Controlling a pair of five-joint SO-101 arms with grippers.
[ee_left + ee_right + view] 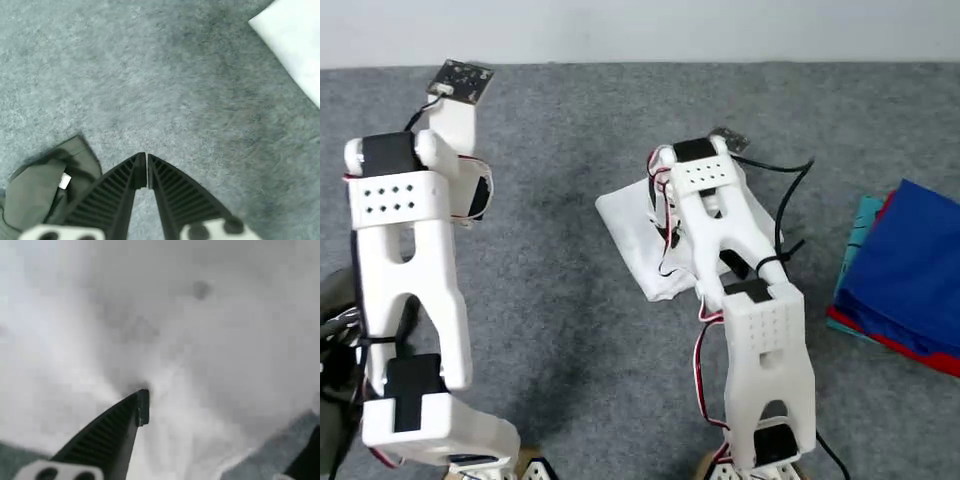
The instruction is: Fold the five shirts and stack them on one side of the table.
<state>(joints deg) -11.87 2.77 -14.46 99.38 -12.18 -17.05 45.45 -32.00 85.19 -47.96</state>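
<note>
A folded white shirt (630, 228) lies mid-table on the grey carpet (550, 300). My right gripper (667, 222) is down on it. In the right wrist view one ribbed finger (135, 415) rests on the white shirt (200, 340), with the other jaw far off at the picture's edge, so the gripper is open. A stack of folded shirts (905, 270), blue on top of red and teal, sits at the right edge. My left gripper (146, 167) hangs shut and empty over bare carpet, between a dark olive shirt (42, 187) and the white shirt (295, 40).
The olive shirt (332, 300) is bunched at the table's left edge beside the left arm's base. A pale wall runs along the far edge. Open carpet lies between the two arms and behind the white shirt.
</note>
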